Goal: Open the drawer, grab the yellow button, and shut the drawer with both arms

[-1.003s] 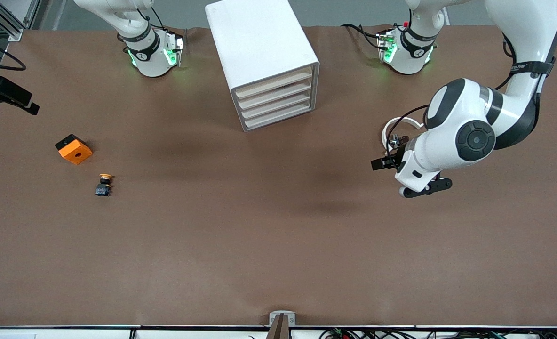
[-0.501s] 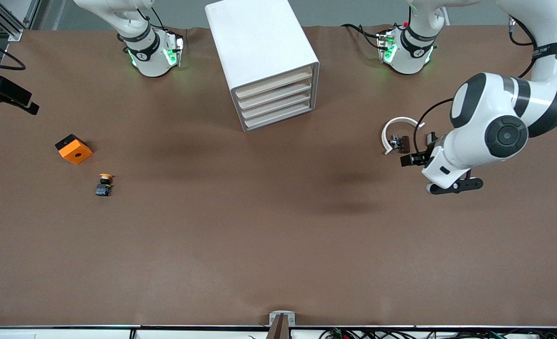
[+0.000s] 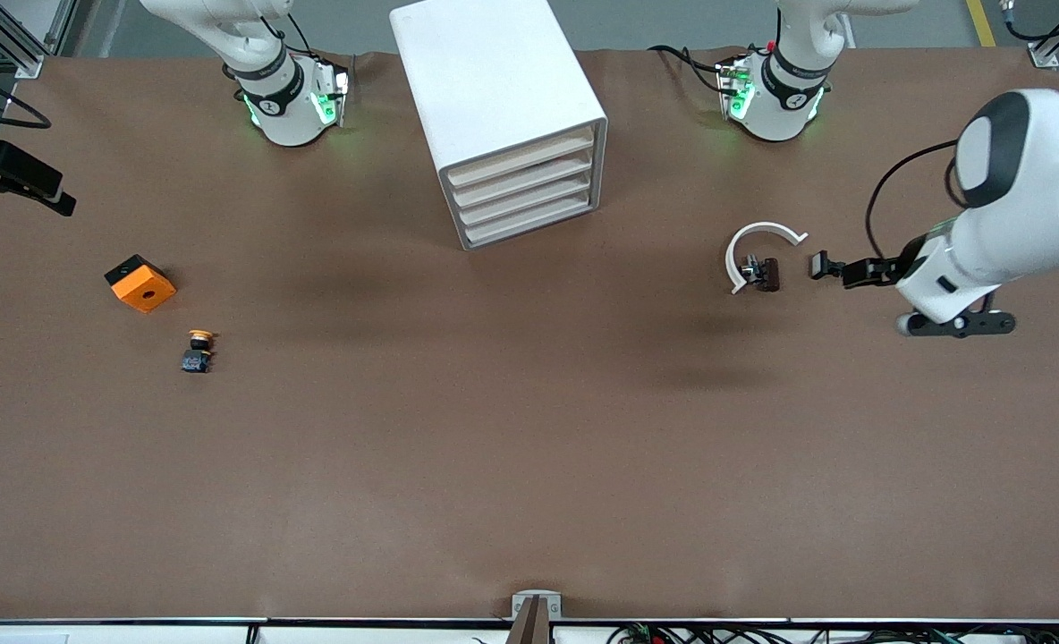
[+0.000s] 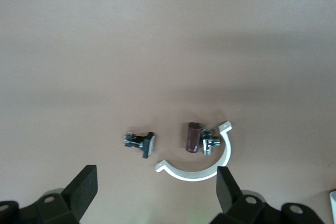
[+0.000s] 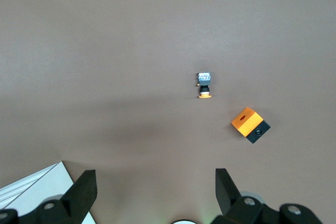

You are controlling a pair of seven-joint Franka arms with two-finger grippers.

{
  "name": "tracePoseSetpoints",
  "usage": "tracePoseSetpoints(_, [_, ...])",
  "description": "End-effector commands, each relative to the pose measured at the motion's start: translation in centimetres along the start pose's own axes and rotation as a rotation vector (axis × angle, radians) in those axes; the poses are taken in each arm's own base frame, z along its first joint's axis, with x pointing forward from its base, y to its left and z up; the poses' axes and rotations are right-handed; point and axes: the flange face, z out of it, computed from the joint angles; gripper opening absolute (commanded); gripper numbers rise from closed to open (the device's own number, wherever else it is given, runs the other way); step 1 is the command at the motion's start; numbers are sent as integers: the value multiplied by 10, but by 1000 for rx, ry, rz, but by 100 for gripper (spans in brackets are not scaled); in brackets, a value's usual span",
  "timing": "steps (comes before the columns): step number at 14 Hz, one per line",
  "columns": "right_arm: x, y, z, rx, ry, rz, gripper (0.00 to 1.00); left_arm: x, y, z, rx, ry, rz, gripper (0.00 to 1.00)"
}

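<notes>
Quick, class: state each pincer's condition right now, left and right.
Left pincer: open, holding nothing, over the brown table by the white curved band.
Right pincer: open, holding nothing.

The left gripper [image 4: 155, 195] is hanging over the table [image 3: 529, 465] just beside the clips [image 3: 766, 273] and band [image 3: 756, 243], toward the left arm's end. The cabinet [image 3: 494, 107], drawer [image 3: 521, 156] shut, is sitting well apart, toward the right arm's end. The button [image 3: 198, 351] and block [image 3: 140, 283] are lying under the right gripper [image 5: 152, 198], near each other.
</notes>
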Motion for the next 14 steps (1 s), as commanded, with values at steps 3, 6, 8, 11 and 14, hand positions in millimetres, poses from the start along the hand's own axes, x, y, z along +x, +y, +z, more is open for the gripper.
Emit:
tracePoseSetpoints(3, [-2,-5,-7,-7,2,-5,100,-53,-21,-69,-29,113,-16,100])
tracePoseSetpoints(6, [-2,0,-11,3,10,-7,100,-69,1,-103,-10,159,-40,100])
tracePoseSetpoints(8, [-2,0,-11,3,8,2,100,-75,2,-127,-13,181,-41,100])
tracePoseSetpoints(11, [-2,-2,-12,6,13,-2,100,-83,1,-149,-14,175,-33,100])
tracePoseSetpoints(14, [-5,3,-6,8,-30,10,100,-87,3,-153,-12,167,-24,100])
